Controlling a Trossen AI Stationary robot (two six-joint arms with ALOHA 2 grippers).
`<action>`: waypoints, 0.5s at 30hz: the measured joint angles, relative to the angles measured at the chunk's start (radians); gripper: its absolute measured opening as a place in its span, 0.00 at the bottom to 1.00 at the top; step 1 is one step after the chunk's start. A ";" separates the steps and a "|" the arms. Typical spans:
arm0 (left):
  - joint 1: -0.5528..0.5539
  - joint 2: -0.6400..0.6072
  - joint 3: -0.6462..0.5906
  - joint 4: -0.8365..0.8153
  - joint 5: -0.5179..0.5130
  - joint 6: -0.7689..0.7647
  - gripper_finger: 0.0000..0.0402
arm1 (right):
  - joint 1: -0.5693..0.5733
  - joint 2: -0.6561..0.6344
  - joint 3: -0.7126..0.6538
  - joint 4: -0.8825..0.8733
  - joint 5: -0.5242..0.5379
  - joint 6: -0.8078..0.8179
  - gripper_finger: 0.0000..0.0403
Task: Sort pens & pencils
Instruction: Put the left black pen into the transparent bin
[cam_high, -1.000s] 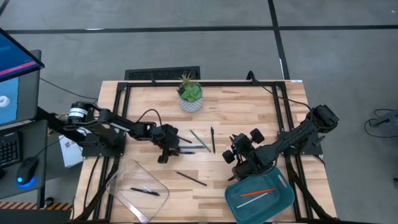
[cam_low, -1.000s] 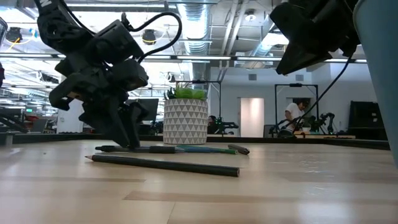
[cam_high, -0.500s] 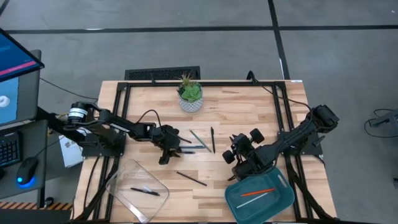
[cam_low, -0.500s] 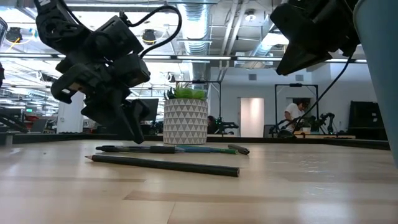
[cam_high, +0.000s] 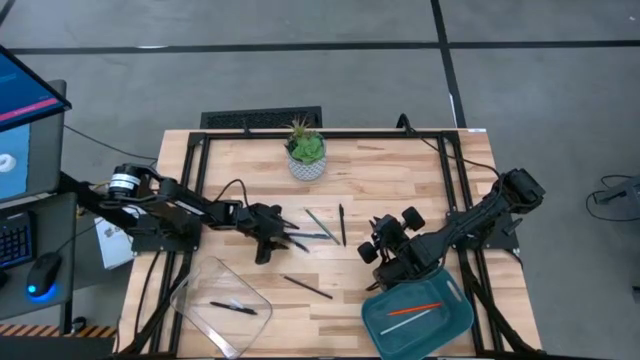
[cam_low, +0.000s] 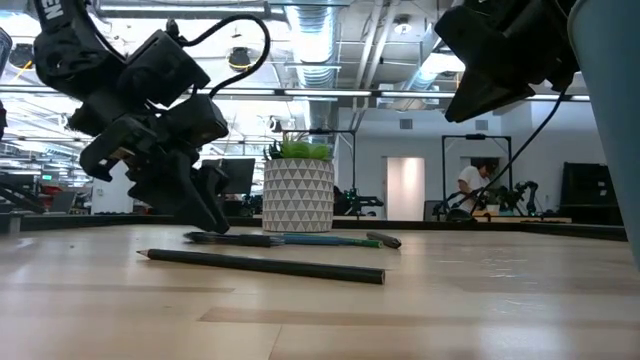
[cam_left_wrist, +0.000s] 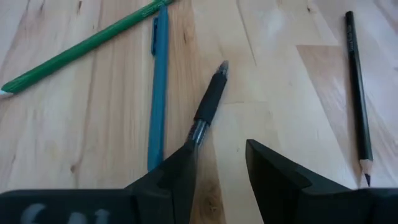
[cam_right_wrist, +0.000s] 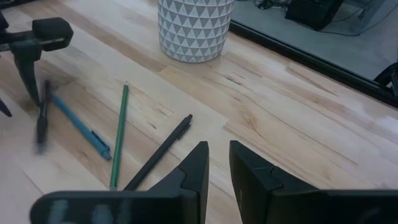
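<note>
While the right gripper (cam_high: 385, 262) waits, fingers nearly together, beside the teal plastic tray (cam_high: 450, 325), the left gripper (cam_left_wrist: 221, 165) stands open low over the wooden table (cam_high: 400, 180); a black pen (cam_left_wrist: 208, 106) touches one finger (cam_left_wrist: 180, 174), beside a blue pen (cam_left_wrist: 157, 93).

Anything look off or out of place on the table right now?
Nothing stands out. Loose pens and pencils lie mid-table, unsorted; one black pen is in the clear tray, orange-red and white sticks in the teal bin.
</note>
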 joint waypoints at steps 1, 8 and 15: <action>0.000 0.002 -0.003 0.005 -0.002 0.000 0.33 | 0.000 0.000 0.000 0.000 0.000 0.000 0.22; -0.007 0.003 0.018 0.019 0.025 0.015 0.33 | 0.000 0.000 0.000 0.000 0.000 -0.005 0.22; -0.006 0.003 0.033 0.011 0.079 0.112 0.33 | 0.000 0.000 0.000 0.000 0.000 -0.007 0.22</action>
